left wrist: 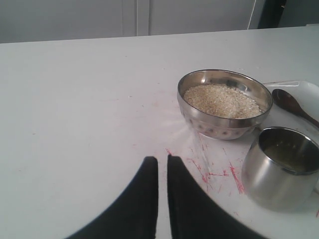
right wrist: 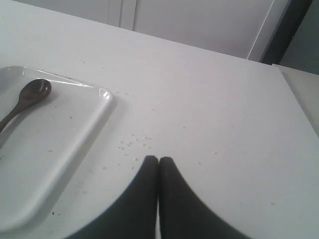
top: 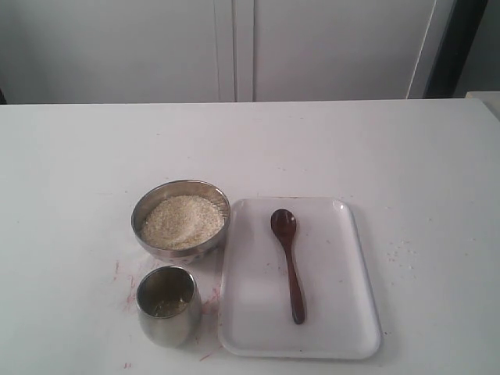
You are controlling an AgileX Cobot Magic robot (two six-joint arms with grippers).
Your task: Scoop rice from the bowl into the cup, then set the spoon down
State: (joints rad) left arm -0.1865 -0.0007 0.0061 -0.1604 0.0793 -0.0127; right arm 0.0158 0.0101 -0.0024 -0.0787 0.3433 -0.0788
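Two claws appear in your wrist views, and neither grips anything. Your left claw has its fingers nearly together, with only a thin slit between them, and it faces the steel pieces across a stretch of white tabletop streaked with red marks.

On the left of the group, the cup stands upright nearest the front edge. Its inside is dim, so you cannot tell how much it holds. Just behind it sits the bowl, upright and well filled with rice. The bowl's right side is close against the white tray.

The spoon lies flat on that tray, about along its middle, with the oval head toward the back and the handle running toward the front. It is apart from both claws.

A few stray grains dot the tabletop right of the tray. Your right claw is just short of them, with its fingers pressed together and nothing between.
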